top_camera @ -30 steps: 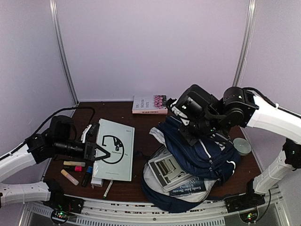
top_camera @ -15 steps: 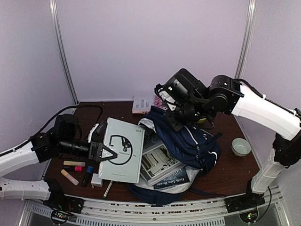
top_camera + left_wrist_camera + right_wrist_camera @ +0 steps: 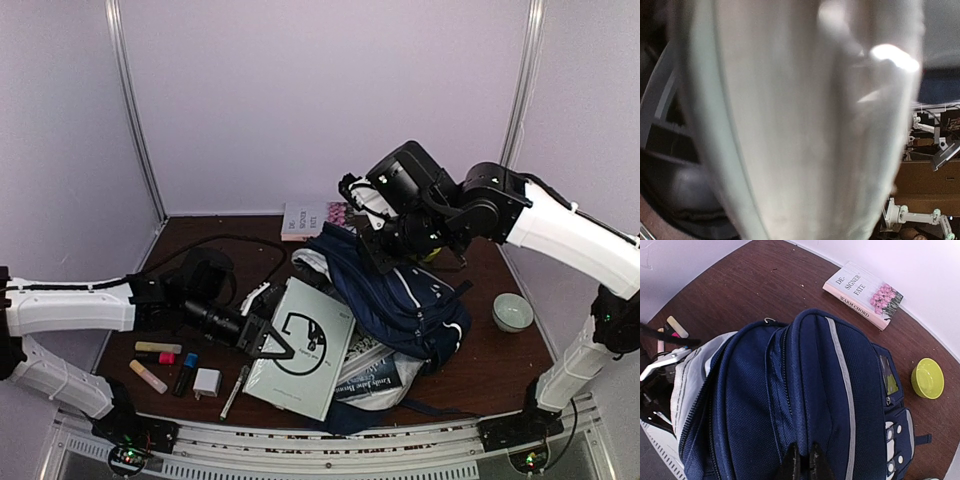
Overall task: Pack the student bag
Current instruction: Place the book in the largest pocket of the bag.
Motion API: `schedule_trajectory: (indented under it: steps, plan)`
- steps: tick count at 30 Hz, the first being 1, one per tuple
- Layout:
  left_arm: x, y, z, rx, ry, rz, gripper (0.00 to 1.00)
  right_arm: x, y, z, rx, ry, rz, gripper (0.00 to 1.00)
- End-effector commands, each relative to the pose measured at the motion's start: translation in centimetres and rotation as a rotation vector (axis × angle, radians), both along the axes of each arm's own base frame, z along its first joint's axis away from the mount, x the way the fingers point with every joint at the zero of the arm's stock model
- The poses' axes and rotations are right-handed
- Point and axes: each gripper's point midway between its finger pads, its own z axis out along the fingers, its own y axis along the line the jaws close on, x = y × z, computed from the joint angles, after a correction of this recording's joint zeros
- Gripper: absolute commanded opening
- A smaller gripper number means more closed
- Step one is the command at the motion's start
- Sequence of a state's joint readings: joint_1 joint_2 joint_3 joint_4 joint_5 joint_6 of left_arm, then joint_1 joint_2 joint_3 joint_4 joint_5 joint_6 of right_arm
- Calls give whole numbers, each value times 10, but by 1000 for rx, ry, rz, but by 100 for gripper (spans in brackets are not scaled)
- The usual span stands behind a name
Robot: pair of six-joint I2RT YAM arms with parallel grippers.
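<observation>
The student bag is a navy backpack lying at the table's middle right, its mouth toward the front left, with a book showing inside. My right gripper is shut on a fold of the bag's top fabric and holds it up; the right wrist view shows the fingertips pinching the navy cloth. My left gripper is shut on a white book with a black round logo, held tilted at the bag's mouth. That book fills the left wrist view and hides the fingers.
A pink-flowered book lies at the back, also in the right wrist view. A pale bowl stands right of the bag, a yellow-green bowl behind it. Highlighters, a blue marker, a white charger and a pen lie front left.
My left gripper has carried the white book to the right, over the bag's open mouth and the grey book there. My right gripper has raised the bag's top and pulled it back.
</observation>
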State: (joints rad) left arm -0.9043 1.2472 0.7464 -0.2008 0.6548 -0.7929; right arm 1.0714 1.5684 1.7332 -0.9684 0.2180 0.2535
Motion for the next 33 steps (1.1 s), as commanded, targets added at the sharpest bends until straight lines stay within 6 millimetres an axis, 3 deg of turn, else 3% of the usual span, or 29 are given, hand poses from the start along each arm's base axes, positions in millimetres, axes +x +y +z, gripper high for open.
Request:
schedule_trajectory:
  steps: [1, 8, 10, 12, 14, 17, 19, 22, 26, 29, 33]
  plan:
    - [37, -54, 79, -242, -119, 13, 0, -2, 11, 72, 266, -123, 45, 0]
    - [82, -105, 84, -260, -1, 114, 2, -8, 13, 67, 277, -97, 74, 0]
    - [91, -114, 84, -284, 33, 148, 17, -10, 13, 64, 277, -92, 78, 0]
    - [95, -119, 84, -311, 49, 158, 43, -10, 13, 62, 274, -88, 78, 0]
    - [95, -118, 89, -324, 43, 162, 64, -11, 12, 60, 276, -87, 79, 0]
    - [91, -109, 93, -312, 7, 165, 87, -12, 9, 60, 277, -94, 79, 0]
    - [86, -99, 90, -268, -13, 167, 96, -11, 9, 59, 273, -97, 77, 0]
    - [83, -73, 78, -143, -70, 214, 98, -11, 9, 58, 271, -98, 79, 0]
    - [88, -12, 69, 88, -202, 360, 98, -12, 11, 54, 270, -88, 85, 0]
    - [87, 30, 73, 176, -275, 461, 98, -15, 16, 44, 259, -62, 113, 0]
    - [86, 71, 83, 241, -371, 552, 98, -34, 30, 31, 261, 12, 236, 0]
